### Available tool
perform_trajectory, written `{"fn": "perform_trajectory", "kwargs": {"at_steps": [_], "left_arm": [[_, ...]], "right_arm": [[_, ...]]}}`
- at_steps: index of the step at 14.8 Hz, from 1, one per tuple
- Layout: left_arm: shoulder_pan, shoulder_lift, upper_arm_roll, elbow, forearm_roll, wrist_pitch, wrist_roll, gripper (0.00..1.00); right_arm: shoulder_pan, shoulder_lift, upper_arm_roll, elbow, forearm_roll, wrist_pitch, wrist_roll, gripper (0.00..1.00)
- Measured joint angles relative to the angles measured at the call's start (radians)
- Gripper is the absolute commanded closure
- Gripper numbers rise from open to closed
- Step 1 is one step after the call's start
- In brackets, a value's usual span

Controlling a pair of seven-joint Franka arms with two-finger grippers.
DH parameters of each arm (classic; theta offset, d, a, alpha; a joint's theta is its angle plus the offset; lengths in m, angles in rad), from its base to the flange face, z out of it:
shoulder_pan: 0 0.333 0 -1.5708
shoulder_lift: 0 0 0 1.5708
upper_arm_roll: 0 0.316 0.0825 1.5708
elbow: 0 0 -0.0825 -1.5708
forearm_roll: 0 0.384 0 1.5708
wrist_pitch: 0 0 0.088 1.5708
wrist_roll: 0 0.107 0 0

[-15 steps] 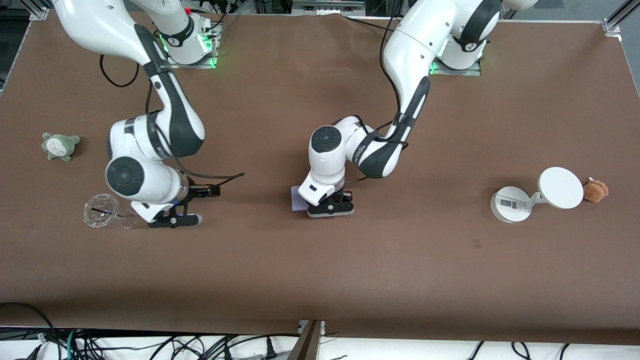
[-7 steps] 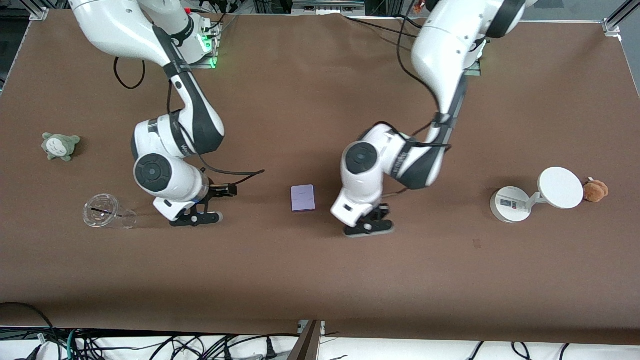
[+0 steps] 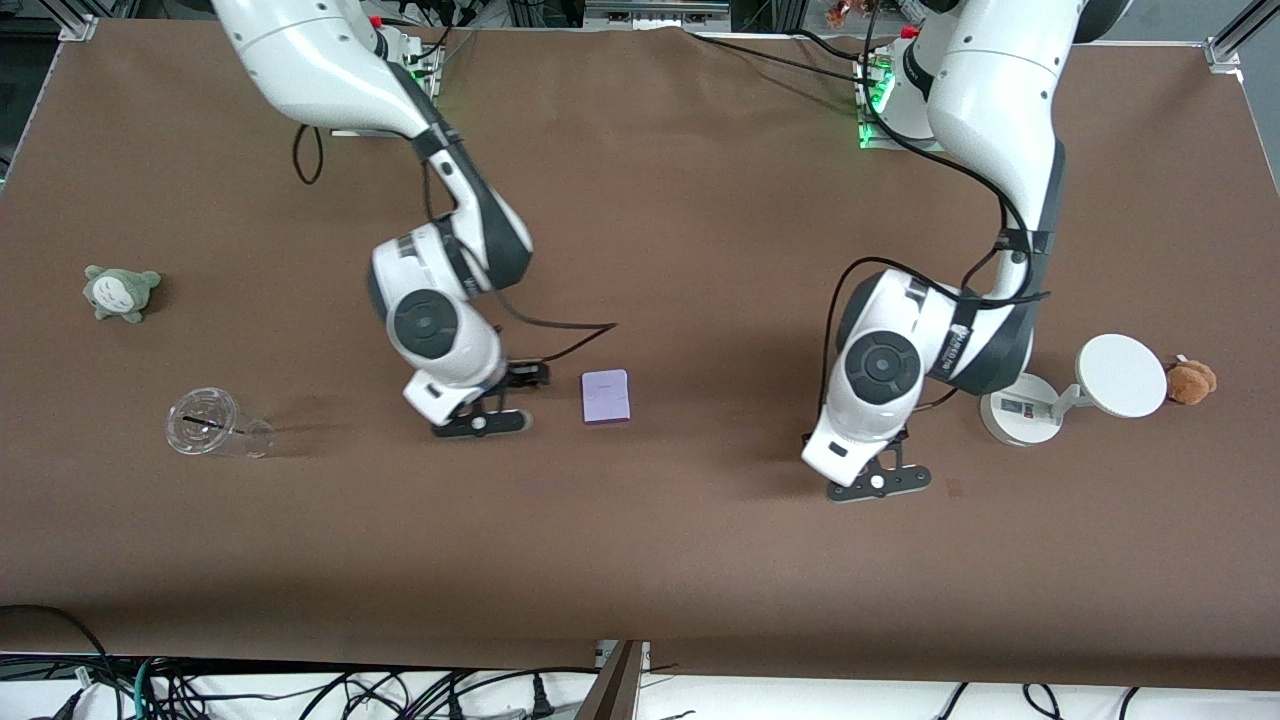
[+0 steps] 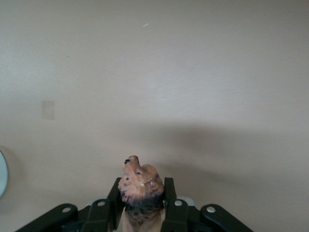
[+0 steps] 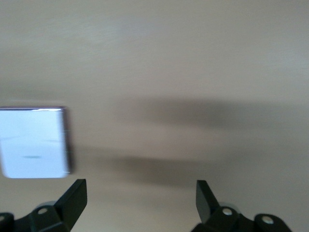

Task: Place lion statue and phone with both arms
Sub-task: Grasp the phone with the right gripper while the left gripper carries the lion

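Observation:
The phone [image 3: 606,397], a flat lavender slab, lies on the brown table near its middle. It also shows in the right wrist view [image 5: 34,142]. My right gripper [image 3: 480,422] is low over the table beside the phone, toward the right arm's end, open and empty [image 5: 140,193]. My left gripper [image 3: 878,484] is over the table between the phone and the white stand [image 3: 1025,405]. It is shut on the lion statue [image 4: 140,186], an orange-brown figurine with a dark mane, whose head sticks out past the fingers. The statue is hidden in the front view.
The white stand carries a round disc [image 3: 1120,375]. A brown plush toy [image 3: 1192,381] sits beside the disc. A clear plastic cup [image 3: 212,424] stands upright and a grey-green plush [image 3: 121,290] sits at the right arm's end.
My left gripper has moved from over the phone toward the white stand, uncovering the phone. My right gripper has moved from beside the cup to just beside the phone.

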Motion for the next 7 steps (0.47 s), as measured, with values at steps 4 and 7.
{"fn": "perform_trajectory", "kwargs": {"at_steps": [4, 7], "left_arm": [[0.150, -0.029, -0.027, -0.081, -0.042, 0.020, 0.163, 1.00], [0.266, -0.045, -0.078, -0.105, -0.052, 0.029, 0.266, 1.00]], "right_arm": [[0.082, 0.039, -0.001, 0.000, 0.000, 0.078, 0.082, 0.00], [0.105, 0.056, -0.001, 0.000, 0.000, 0.130, 0.093, 0.00]]}}
